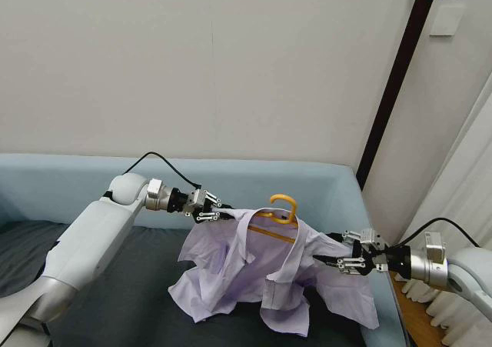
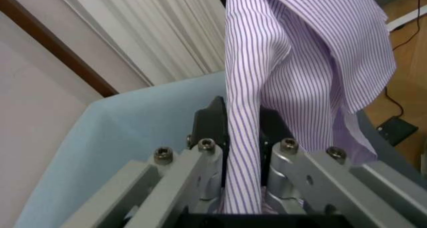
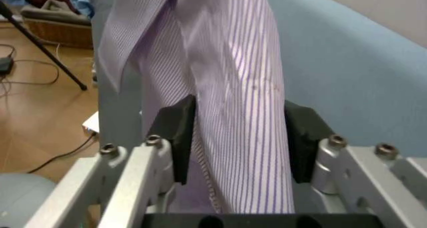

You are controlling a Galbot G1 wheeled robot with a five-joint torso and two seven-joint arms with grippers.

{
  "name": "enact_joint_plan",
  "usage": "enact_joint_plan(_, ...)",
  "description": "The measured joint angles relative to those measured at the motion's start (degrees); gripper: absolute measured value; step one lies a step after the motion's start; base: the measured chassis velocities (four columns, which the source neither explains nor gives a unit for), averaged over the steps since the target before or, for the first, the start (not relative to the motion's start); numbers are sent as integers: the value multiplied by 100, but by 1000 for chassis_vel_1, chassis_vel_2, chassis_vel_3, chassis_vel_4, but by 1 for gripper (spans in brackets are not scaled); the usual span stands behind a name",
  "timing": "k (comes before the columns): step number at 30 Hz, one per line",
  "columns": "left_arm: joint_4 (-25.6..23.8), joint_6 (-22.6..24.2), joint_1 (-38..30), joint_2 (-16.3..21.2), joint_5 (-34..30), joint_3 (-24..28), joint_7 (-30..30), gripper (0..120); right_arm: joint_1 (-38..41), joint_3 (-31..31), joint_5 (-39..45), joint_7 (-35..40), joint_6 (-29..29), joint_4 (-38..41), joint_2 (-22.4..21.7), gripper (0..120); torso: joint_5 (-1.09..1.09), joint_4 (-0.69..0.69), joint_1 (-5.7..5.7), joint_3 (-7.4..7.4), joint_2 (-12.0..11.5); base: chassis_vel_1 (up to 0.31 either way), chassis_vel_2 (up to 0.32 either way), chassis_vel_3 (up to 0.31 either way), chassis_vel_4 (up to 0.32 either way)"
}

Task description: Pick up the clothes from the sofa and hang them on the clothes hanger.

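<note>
A lilac striped shirt (image 1: 254, 274) hangs spread above the dark sofa seat, draped on a yellow hanger (image 1: 281, 212) whose hook sticks up at the collar. My left gripper (image 1: 217, 211) is shut on the shirt's left shoulder. My right gripper (image 1: 338, 258) is closing on the right shoulder. In the left wrist view a band of the striped shirt (image 2: 243, 153) runs between the black pads. In the right wrist view the shirt fabric (image 3: 237, 138) fills the space between the black pads (image 3: 179, 133).
The light blue sofa back (image 1: 69, 181) runs along the white wall, with its right arm (image 1: 388, 301) close under my right gripper. A dark door frame (image 1: 392, 85) stands to the right. White curtains (image 1: 461, 170) hang at the far right.
</note>
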Motion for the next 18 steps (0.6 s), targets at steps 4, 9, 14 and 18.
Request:
enact_joint_plan(4,50,6,-49,-30,-3,20,61,7,9,-13,-46,-52,117,-81,79,26,0,0,0,0,0,0,0,0,0)
enact_joint_plan(9,96,-38,-49,-38,-8,28,163,7,36,-22,68,39,166,-56,83,7,0,0,0,0,0,0,0,0,0)
enact_joint_plan(14,162,-277,-50,-47,-185,36,238,7,36,127,60,-159,-106,72,7,5,0,0,0,0,0,0,0,0,0)
enact_joint_plan(18,296,-516,-81,-20,-628,47,233,15,32,248,253,-141,-286,193,-102,5,0,0,0,0,0,0,0,0,0)
